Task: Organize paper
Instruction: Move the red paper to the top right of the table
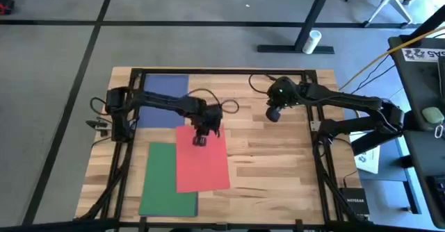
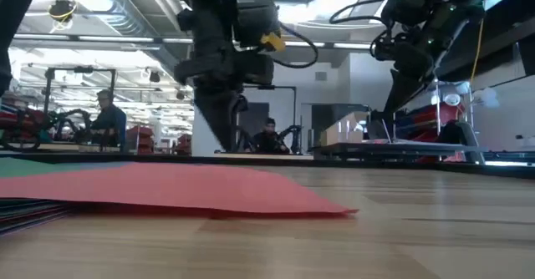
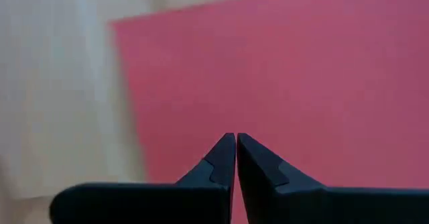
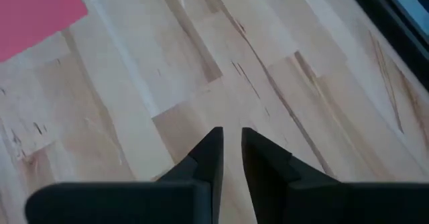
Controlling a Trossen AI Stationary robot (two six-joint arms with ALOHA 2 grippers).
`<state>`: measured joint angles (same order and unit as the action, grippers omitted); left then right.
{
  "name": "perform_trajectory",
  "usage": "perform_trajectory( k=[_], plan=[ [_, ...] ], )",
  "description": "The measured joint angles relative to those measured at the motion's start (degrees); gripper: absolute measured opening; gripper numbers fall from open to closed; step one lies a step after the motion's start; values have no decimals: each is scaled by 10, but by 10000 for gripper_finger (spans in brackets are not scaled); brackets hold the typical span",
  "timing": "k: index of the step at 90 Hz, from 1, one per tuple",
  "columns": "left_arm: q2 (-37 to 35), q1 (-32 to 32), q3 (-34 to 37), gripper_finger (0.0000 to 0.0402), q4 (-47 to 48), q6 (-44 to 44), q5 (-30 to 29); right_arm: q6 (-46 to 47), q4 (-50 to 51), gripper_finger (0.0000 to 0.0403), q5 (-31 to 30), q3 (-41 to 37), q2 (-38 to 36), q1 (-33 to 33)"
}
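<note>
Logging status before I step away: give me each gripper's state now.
Left gripper: shut, empty, over the red sheet.
Right gripper: slightly open, empty, above bare table.

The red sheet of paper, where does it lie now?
In the high view the red sheet lies left of the table's centre, overlapping the green sheet, below the blue sheet; the left gripper is above its far end.

A pale butcher-block wooden desk (image 1: pixel 278 169) stands on a grey carpeted floor (image 1: pixel 55 72) crossed by dark seams; a white cylinder (image 1: pixel 311 40) lies by a black desk-leg base (image 1: pixel 292 48); beyond, two seated people (image 2: pixel 107 116) work under bright ceiling lights (image 2: pixel 100 7).
</note>
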<state>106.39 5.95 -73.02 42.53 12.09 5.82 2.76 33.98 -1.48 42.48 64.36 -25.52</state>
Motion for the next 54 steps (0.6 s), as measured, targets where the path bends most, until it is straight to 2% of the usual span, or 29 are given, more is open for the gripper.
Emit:
perform_trajectory(
  k=[21,35,54],
  plan=[
    [6,-23,6,0,8,-28,-12,0,1,44,0,0,0,0],
    [36,-36,6,0,23,-31,-12,0,3,44,0,0,0,0],
    [65,-45,3,0,-4,-32,-9,-1,4,44,0,0,0,0]
  ],
)
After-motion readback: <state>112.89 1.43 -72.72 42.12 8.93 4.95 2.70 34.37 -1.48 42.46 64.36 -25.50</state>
